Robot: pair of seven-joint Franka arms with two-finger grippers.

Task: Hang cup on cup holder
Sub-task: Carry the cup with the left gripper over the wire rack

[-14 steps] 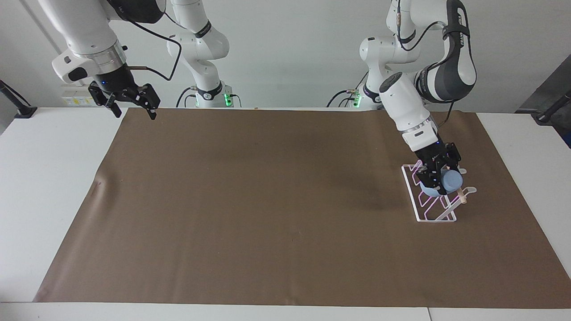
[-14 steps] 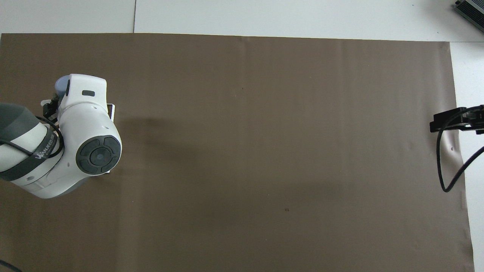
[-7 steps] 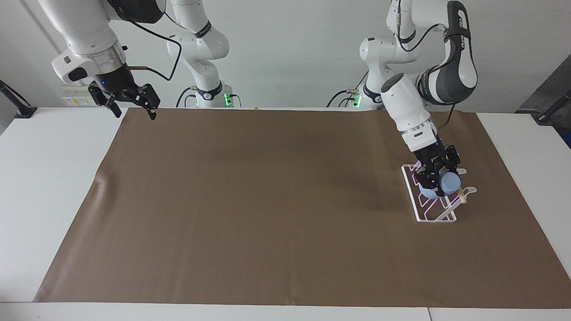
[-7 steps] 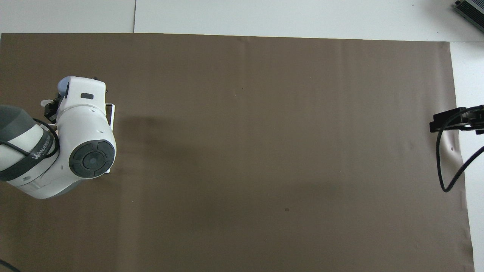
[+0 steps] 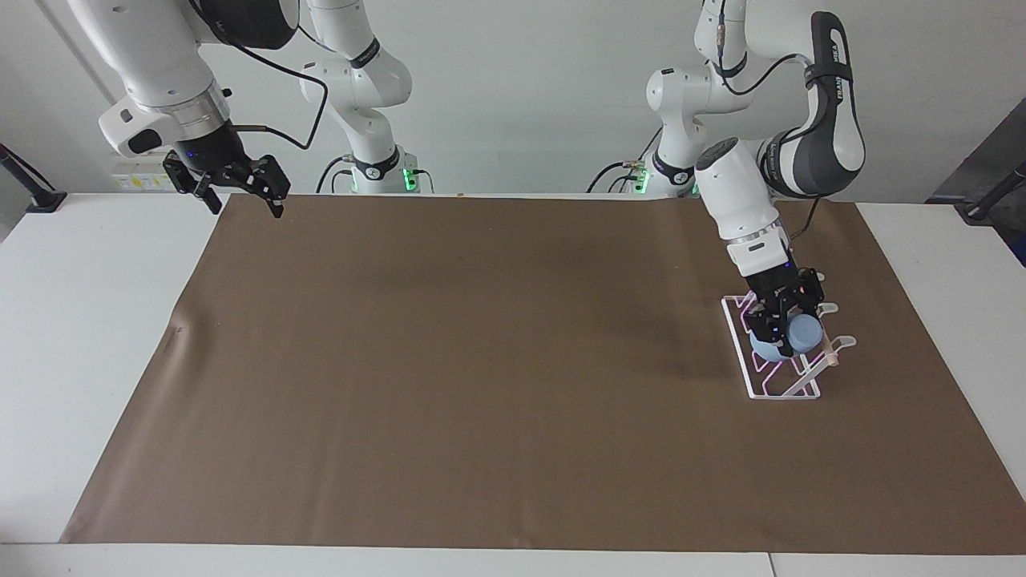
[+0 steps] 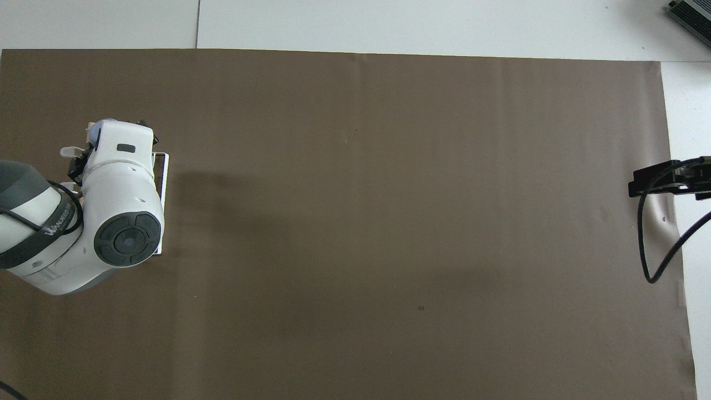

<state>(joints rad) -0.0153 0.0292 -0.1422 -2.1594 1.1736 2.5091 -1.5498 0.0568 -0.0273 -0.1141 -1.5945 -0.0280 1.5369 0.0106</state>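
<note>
- We hold the cup (image 5: pixel 793 334) tilted over the cup holder (image 5: pixel 773 390), at the left arm's end of the tabletop, probably so its mouth can slide onto a slanted prong.
- The left gripper (image 5: pixel 784 330) has its fingers clenched on the cup.
- The right gripper (image 5: pixel 234 185) waits with fingers spread, holding nothing.

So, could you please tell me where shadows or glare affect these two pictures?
Facing view: a soft dark shadow lies on the brown mat beside the cup holder; pink light tints its wires. Overhead view: the left arm's shadow spreads beside the rack, and the arm hides most of the cup.
</note>
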